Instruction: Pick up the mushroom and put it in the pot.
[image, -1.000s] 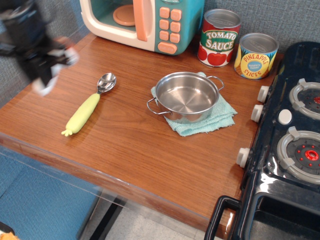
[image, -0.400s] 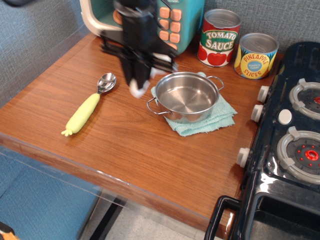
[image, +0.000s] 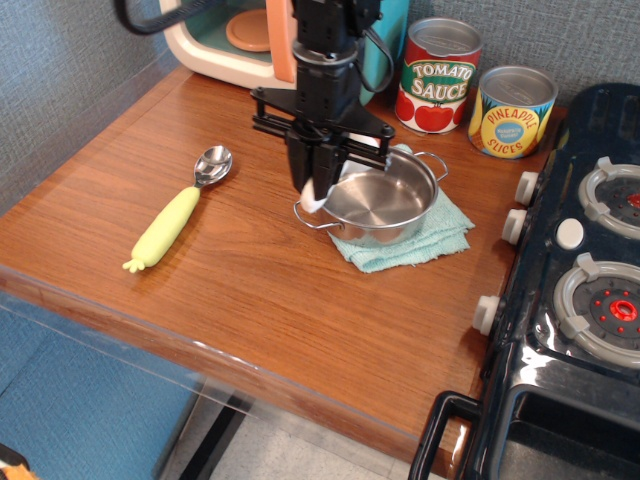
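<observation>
The shiny steel pot (image: 390, 200) stands on a teal cloth (image: 410, 245) in the middle of the wooden counter. My black gripper (image: 318, 185) hangs point down over the pot's left rim. It is shut on the mushroom (image: 313, 197), of which only a white bit of stem shows between the fingers just above the rim. The reddish-brown cap is hidden by the fingers. The pot's inside looks empty.
A spoon with a yellow-green handle (image: 172, 222) lies to the left. A toy microwave (image: 250, 40) stands at the back, with a tomato sauce can (image: 440, 75) and a pineapple can (image: 512, 110) beside it. A black toy stove (image: 580, 270) fills the right side.
The arm has swept from the far left across the counter to the pot's left rim, carrying the white thing with it. The pot and spoon have not moved.
</observation>
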